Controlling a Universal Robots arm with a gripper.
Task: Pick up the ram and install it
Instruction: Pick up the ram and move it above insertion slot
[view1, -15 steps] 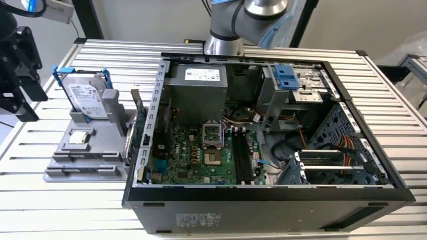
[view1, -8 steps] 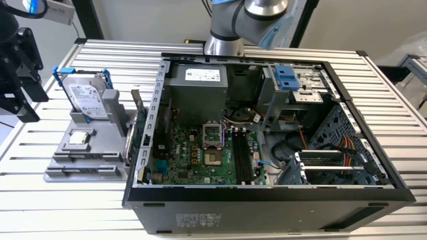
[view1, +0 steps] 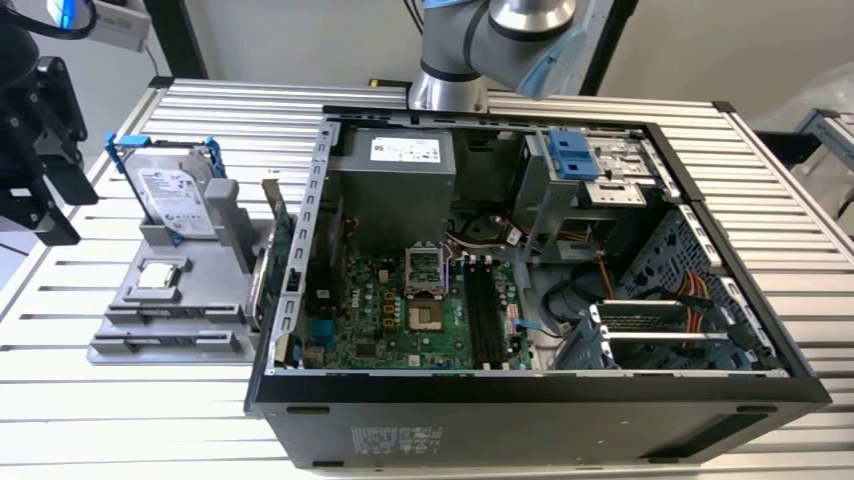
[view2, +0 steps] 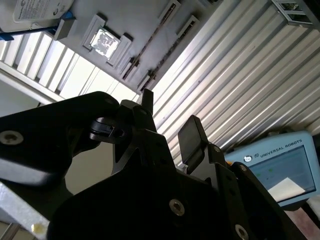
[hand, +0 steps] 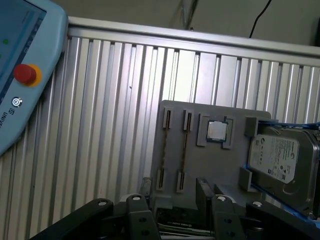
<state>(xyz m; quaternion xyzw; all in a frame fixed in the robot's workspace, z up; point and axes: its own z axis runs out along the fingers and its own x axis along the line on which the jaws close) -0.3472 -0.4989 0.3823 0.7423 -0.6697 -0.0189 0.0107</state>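
The dark green, narrow ram stick (view1: 271, 270) appears to stand edge-on in the grey moulded holder (view1: 200, 300), just beside the open black computer case (view1: 534, 390) on the ribbed aluminium surface (view1: 80, 410). The black gripper (view2: 170, 107) is positioned above the holder, jaws apart and empty. A square descent, centred over the stick, is advised. White printed labels are noted on the silver hard drive (view1: 174, 195); their text is not recorded.

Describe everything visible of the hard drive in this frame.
The hard drive is a silver metal box with a white label, clipped in a blue frame. It stands on edge in the gray holder, at the exterior view's left of the open computer case. Nothing else touches it.
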